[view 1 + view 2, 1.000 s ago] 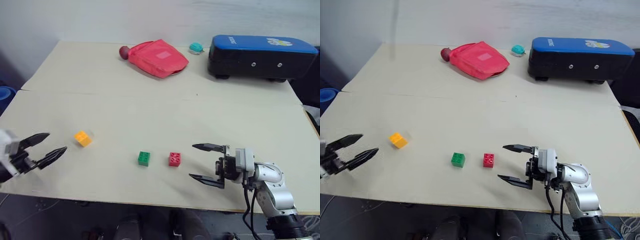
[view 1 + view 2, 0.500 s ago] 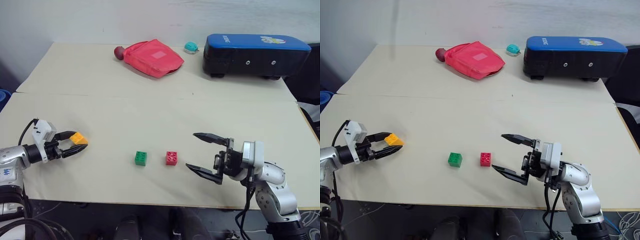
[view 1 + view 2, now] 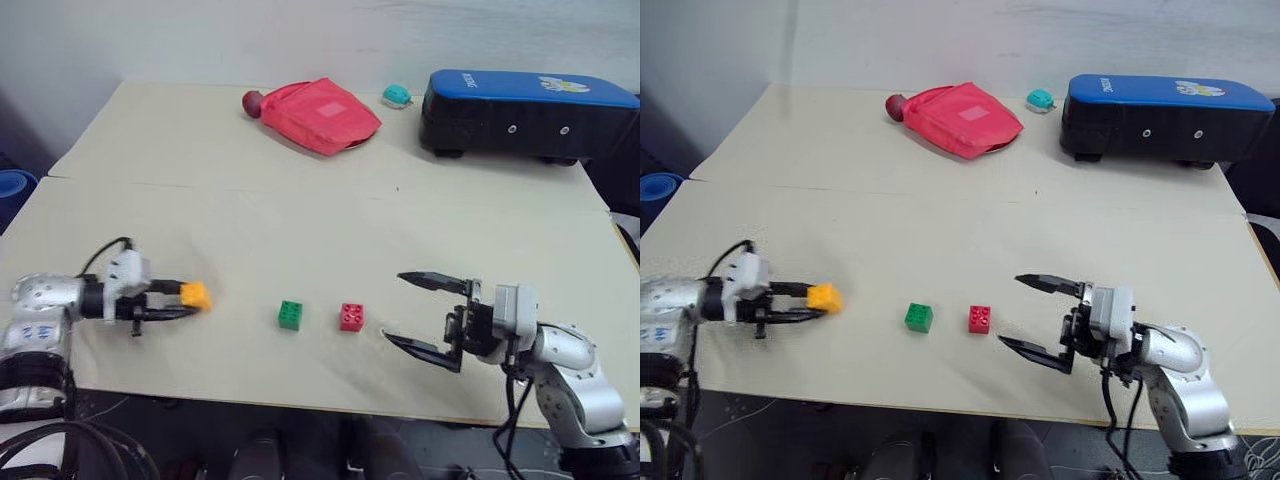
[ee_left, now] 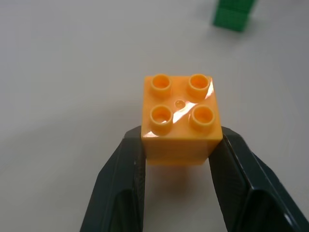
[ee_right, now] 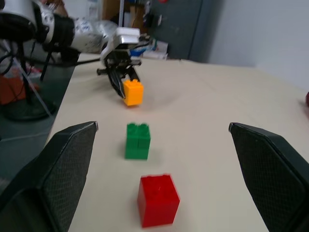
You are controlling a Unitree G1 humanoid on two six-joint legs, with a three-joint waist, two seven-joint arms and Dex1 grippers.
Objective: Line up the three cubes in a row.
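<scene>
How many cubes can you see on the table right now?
3. The yellow-orange cube is clamped between the left gripper fingers at the table's left side; the green cube and red cube sit side by side near the front edge. None look hidden.

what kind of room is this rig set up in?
Probably a lab or workshop, not a home: a plain beige table against a bare wall, a dark metal cabinet and cluttered gear behind it in the right wrist view, and toy props such as the yellow-orange cube.
</scene>
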